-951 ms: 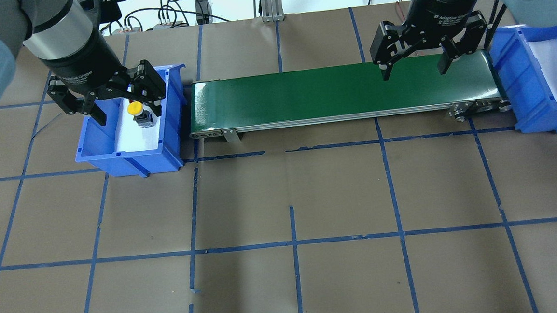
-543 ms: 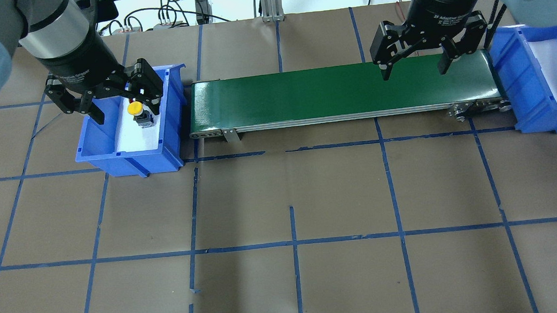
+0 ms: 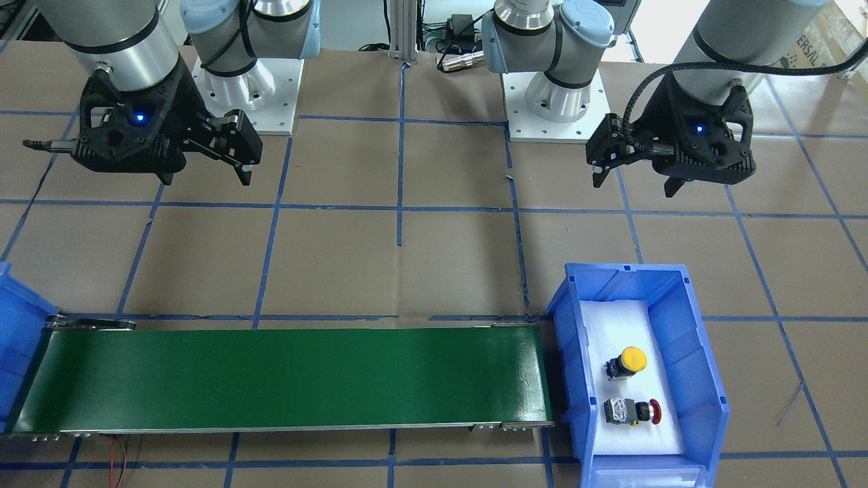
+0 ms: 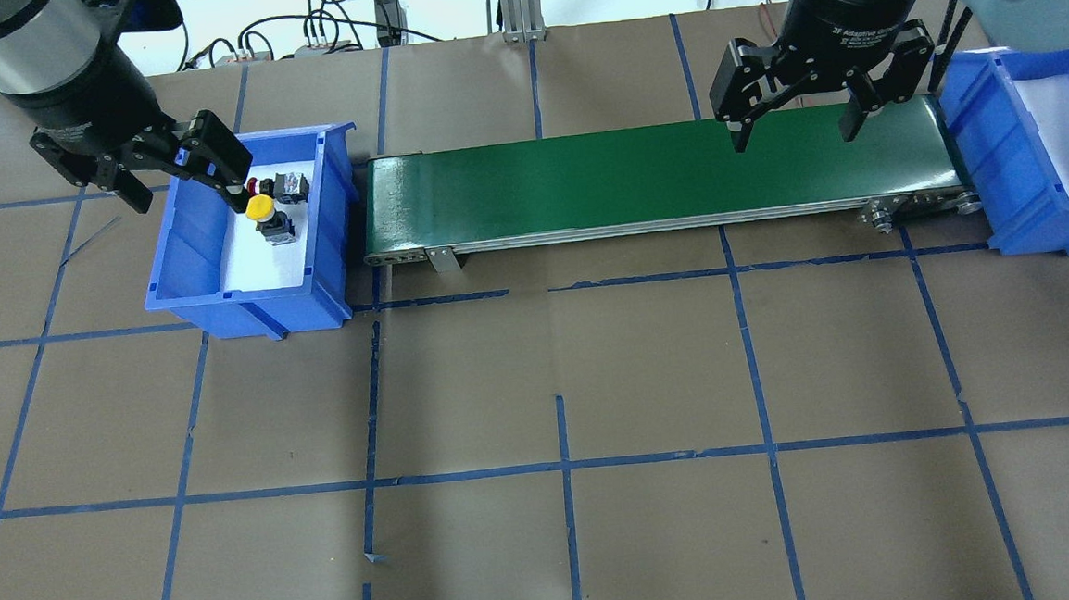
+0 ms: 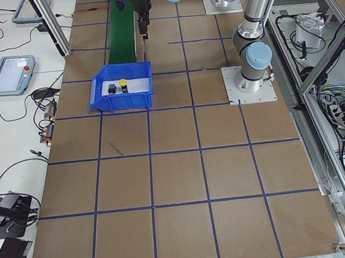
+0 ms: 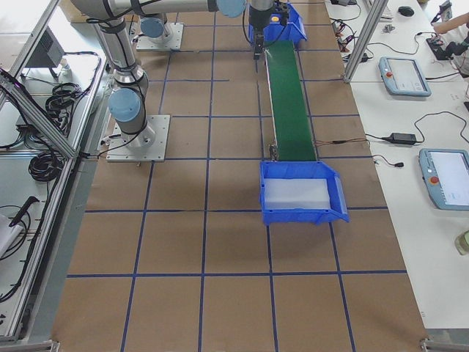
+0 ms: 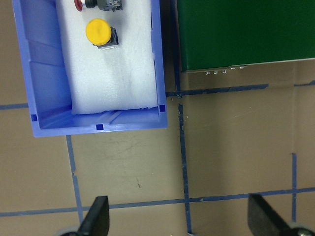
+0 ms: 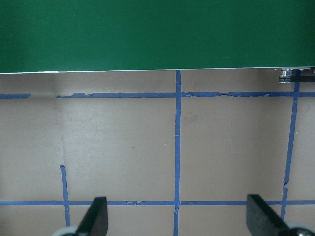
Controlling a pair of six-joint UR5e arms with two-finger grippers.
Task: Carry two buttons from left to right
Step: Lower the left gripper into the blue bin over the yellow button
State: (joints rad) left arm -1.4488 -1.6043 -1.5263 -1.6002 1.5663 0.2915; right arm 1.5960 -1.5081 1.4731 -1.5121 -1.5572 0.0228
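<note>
The yellow button [image 3: 632,359] stands cap-up and the red button [image 3: 634,411] lies on its side just beside it, both on foam in the left bin [image 3: 624,270], neither picked yet. The left gripper [image 3: 634,184] hovers wide and empty on the robot's side of the bin, likely lining up a pick. The right gripper [image 3: 205,179], also wide and empty, hovers near the belt [image 3: 285,376], probably to receive.

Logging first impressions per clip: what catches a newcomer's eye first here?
The long green conveyor belt stands out, running left to right. The blue bin at its left end holds a yellow button and a red mushroom button; left claw and right claw hang open, empty.
</note>
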